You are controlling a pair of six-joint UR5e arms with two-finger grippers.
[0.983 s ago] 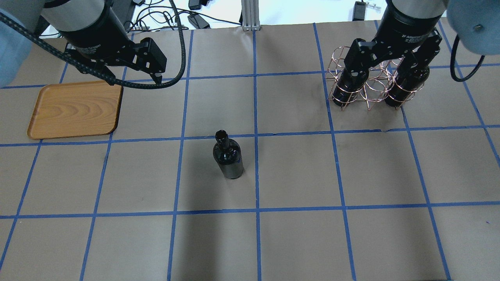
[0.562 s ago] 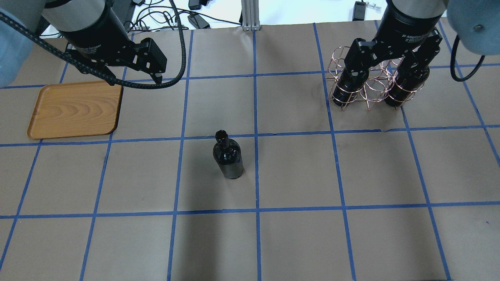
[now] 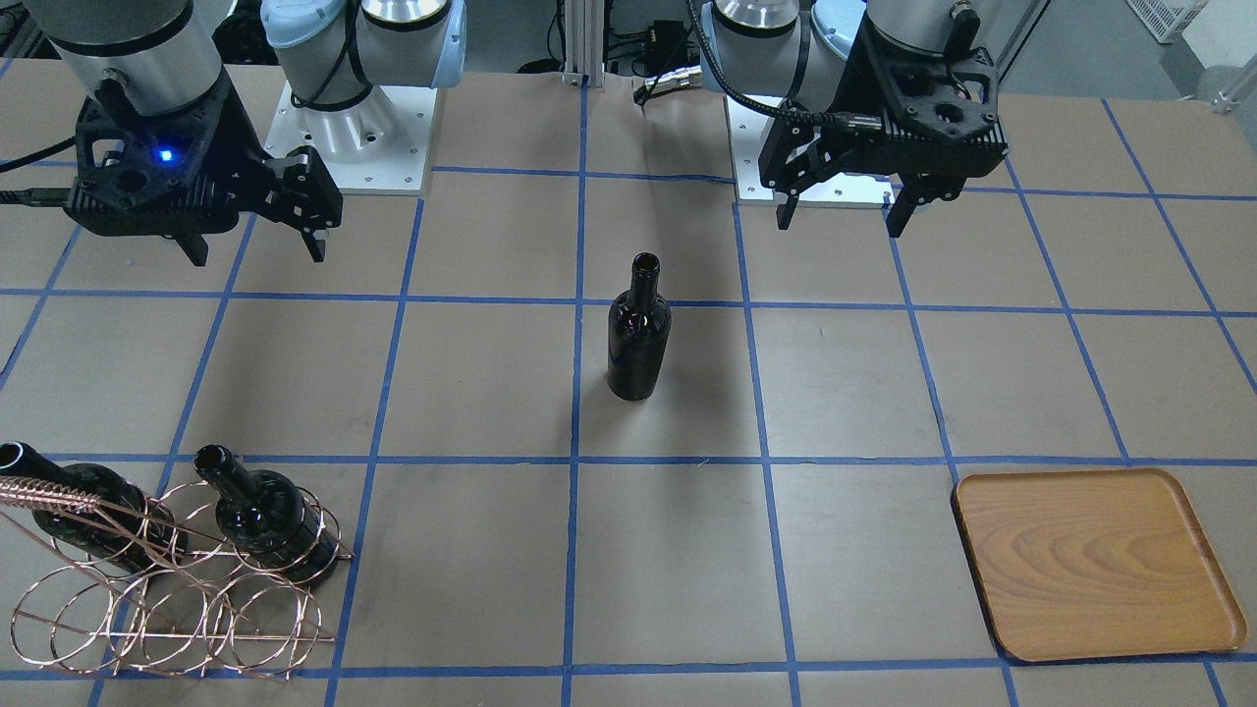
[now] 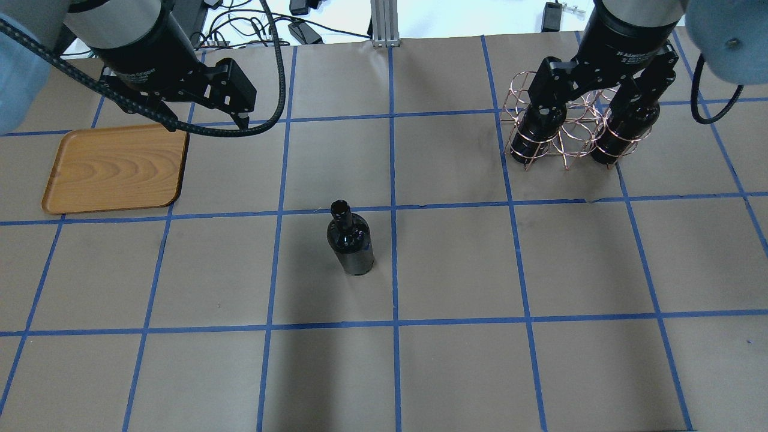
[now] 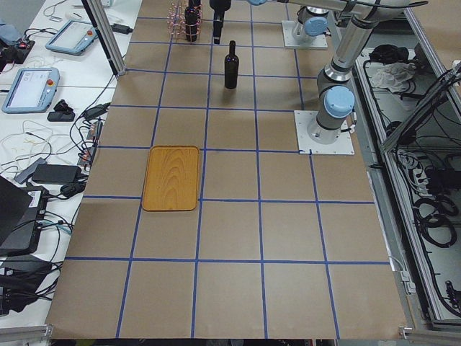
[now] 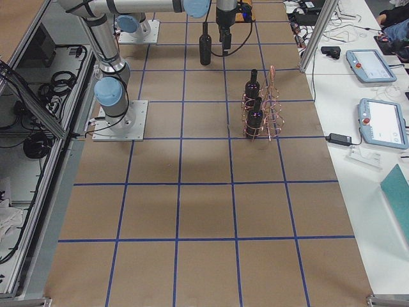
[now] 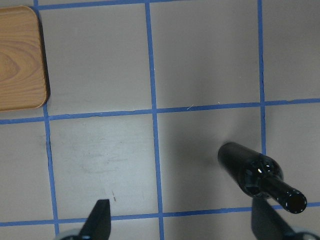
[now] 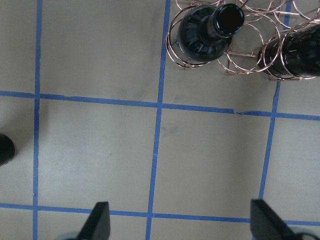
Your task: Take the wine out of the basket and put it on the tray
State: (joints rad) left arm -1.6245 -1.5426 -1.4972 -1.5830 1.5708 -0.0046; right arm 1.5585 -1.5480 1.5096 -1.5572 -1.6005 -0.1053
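Standing on the surface (image 4: 456, 264) with the tray (image 4: 114, 171) at its robot-side ten o'clock, the wine (image 4: 351, 243) could topple if the spread left hand (image 3: 841, 224) clips its neck; the right hand (image 3: 257, 253) hangs spread.

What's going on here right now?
Neither arm holds anything: the left gripper and right gripper both hang above the table with fingers apart. One glossy near-black glass wine bottle stands upright alone mid-table, outside the rose-gold wire basket, where two matching bottles sit in hoops. The flat light-brown wooden tray is empty.
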